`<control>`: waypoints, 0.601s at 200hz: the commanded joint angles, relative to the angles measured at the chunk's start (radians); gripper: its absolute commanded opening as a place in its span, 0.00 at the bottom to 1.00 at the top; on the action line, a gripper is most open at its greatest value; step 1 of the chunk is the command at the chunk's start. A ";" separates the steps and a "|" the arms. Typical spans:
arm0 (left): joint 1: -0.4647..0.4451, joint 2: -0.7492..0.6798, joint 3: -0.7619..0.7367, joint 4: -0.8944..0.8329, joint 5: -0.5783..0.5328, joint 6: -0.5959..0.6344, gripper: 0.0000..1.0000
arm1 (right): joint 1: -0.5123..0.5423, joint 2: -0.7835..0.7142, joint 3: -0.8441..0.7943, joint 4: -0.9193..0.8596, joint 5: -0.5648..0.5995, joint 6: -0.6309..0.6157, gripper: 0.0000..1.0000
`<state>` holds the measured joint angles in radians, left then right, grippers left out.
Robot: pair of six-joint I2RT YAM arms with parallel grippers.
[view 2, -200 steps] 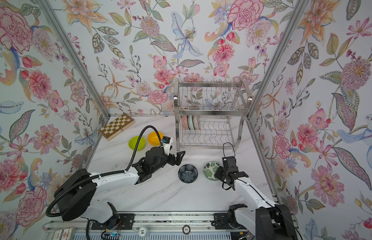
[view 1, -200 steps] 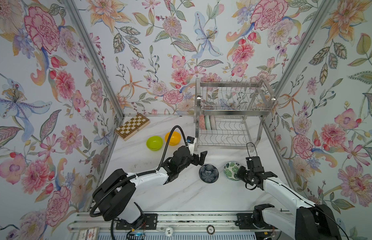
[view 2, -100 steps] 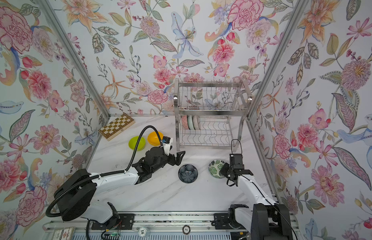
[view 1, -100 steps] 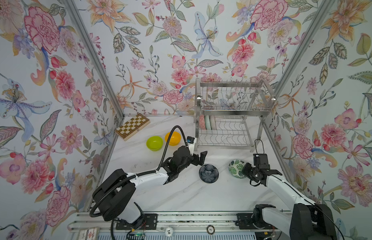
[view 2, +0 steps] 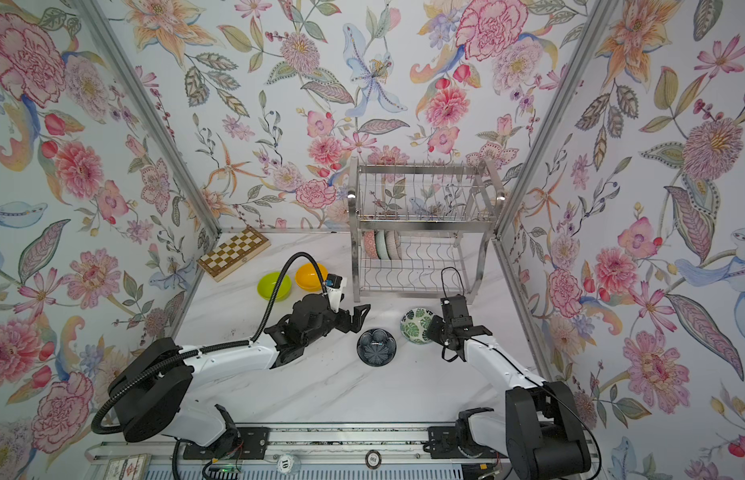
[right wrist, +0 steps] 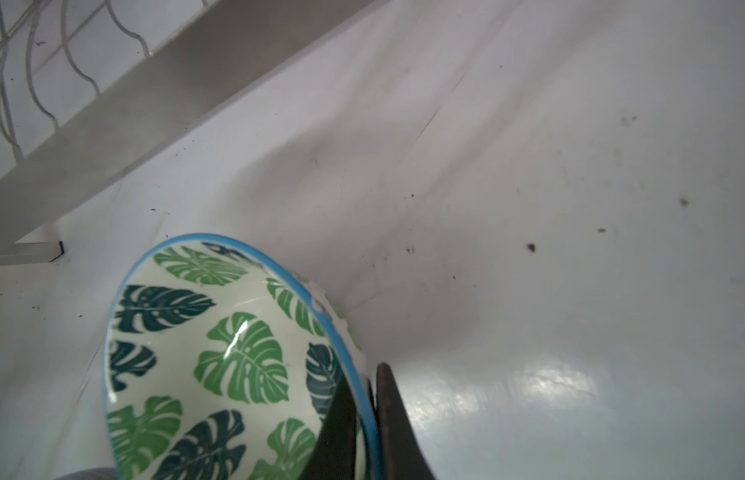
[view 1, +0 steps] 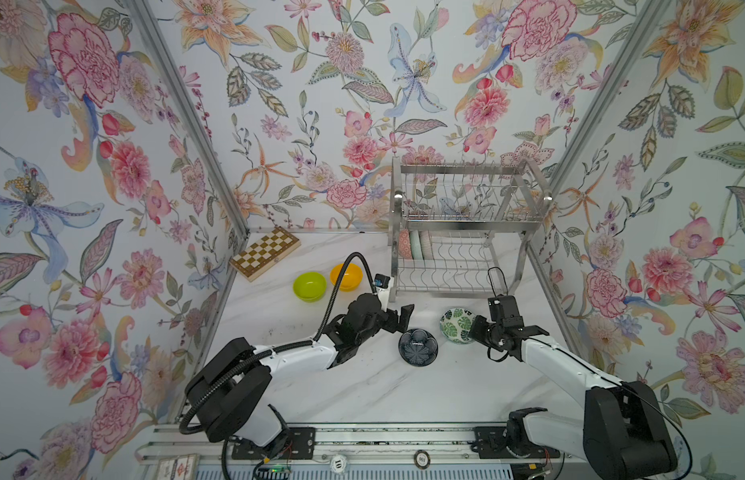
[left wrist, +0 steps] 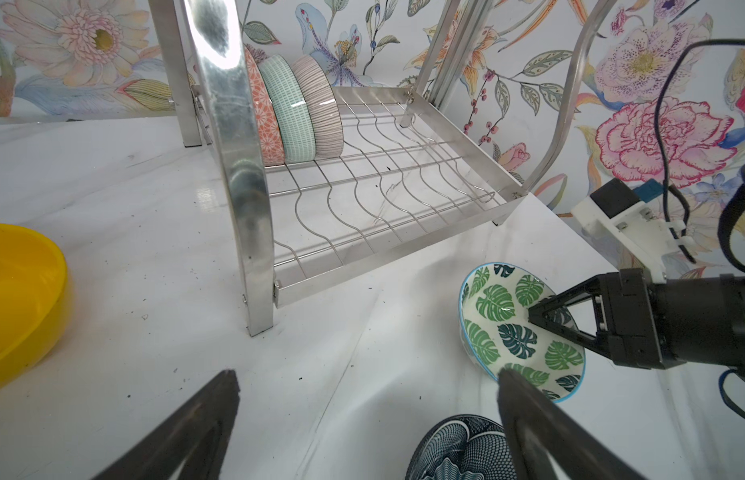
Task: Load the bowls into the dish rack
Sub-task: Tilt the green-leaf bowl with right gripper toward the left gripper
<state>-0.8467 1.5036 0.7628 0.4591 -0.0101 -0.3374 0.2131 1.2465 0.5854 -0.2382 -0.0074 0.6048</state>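
Right wrist: right tool (right wrist: 366, 374) clamps leaf bowl (right wrist: 238, 353) rim | left wrist: left tool (left wrist: 368, 376) wide, 3 bowls (left wrist: 296, 108) racked

Seen from above, your left arm (view 1: 296, 357) reaches from the lower left of the frame toward the centre, its left end effector (view 1: 405, 319) spread wide. Your right arm (view 1: 558, 365) angles in from the lower right, its right end effector (view 1: 474, 329) pinched closed on the rim of the leaf-patterned bowl (view 1: 456, 325).
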 commanded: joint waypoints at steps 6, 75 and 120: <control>-0.019 -0.001 0.056 -0.029 -0.001 0.006 0.99 | 0.026 0.017 0.074 0.037 0.054 -0.031 0.05; -0.027 -0.001 0.137 -0.099 -0.033 0.040 0.99 | 0.052 -0.014 0.231 0.072 0.128 -0.183 0.04; -0.026 0.010 0.176 -0.074 -0.077 0.005 0.99 | 0.118 -0.053 0.193 0.372 0.210 -0.248 0.03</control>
<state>-0.8646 1.5036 0.9092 0.3771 -0.0441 -0.3195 0.2829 1.2266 0.7837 -0.1135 0.1280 0.4339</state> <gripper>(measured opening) 0.990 0.078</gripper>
